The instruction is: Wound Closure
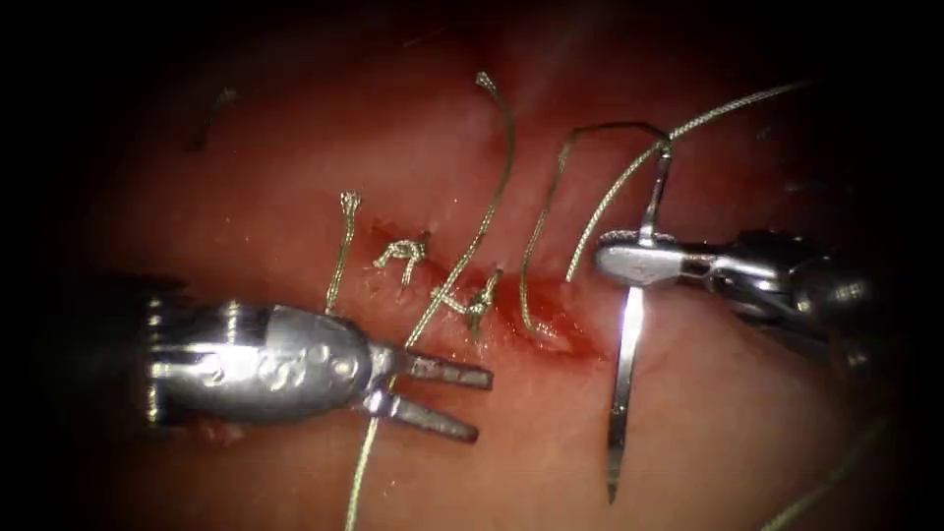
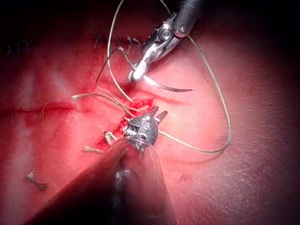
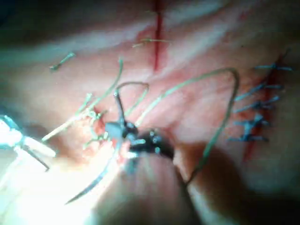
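Observation:
The cut (image 1: pixel 551 329) runs across the tissue (image 1: pixel 295 177), wet with red fluid, with knotted stitches (image 1: pixel 401 256) on its left stretch. My right tool (image 1: pixel 634 264) is shut on the curved needle (image 1: pixel 623 383) near its thread end, right of the cut. The needle hangs free above the tissue, tip pointing down. Thread (image 1: pixel 629 167) runs from the needle's end over to the left and down into the cut. My left tool (image 1: pixel 462 398) stands open below the stitches, holding nothing; a thread strand (image 1: pixel 379 423) passes by its jaws. The needle (image 2: pixel 171 87) also appears under the right tool (image 2: pixel 138 71).
Cut thread ends (image 1: pixel 349 211) stand up from the stitches, and a loose piece (image 1: pixel 211 113) lies at the far left. An older stitched line (image 3: pixel 260 117) and a second cut (image 3: pixel 157 42) lie farther off on the tissue.

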Motion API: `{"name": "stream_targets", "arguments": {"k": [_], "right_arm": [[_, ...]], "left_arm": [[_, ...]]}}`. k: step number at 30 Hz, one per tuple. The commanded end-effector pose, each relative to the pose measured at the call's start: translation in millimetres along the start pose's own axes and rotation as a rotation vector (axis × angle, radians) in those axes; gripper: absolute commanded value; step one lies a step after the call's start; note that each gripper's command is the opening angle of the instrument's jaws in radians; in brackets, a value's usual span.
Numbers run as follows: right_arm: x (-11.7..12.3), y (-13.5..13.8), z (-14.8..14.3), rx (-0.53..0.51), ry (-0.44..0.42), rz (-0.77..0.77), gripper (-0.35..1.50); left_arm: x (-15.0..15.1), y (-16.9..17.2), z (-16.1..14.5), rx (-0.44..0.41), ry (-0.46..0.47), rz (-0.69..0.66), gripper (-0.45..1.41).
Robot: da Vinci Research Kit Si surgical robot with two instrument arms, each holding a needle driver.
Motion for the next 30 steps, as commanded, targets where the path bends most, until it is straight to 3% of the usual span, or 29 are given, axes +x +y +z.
{"name": "stream_targets", "arguments": {"k": [1,7,14,22,30], "right_arm": [[0.2,-0.4,0.9,0.001,0.021,-0.026,-0.35],[1.1,-1.2,1.1,-0.045,0.056,-0.132,-0.35],[1.4,-1.2,1.3,-0.095,0.077,-0.242,-0.35],[1.3,-1.3,1.5,-0.13,0.08,-0.351,-0.35],[1.6,-1.1,1.8,-0.168,0.082,-0.476,-0.35]], "left_arm": [[-0.3,-0.7,1.0,0.006,-0.008,-0.015,0.09],[-1.4,-3.5,2.2,0.022,-0.023,-0.052,-0.03],[-5.0,-6.7,3.7,0.039,-0.054,-0.062,-0.11],[-6.7,-6.9,5.3,0.009,-0.086,-0.051,-0.18],[-6.4,-7.3,6.2,0.007,-0.088,-0.055,-0.2]]}}
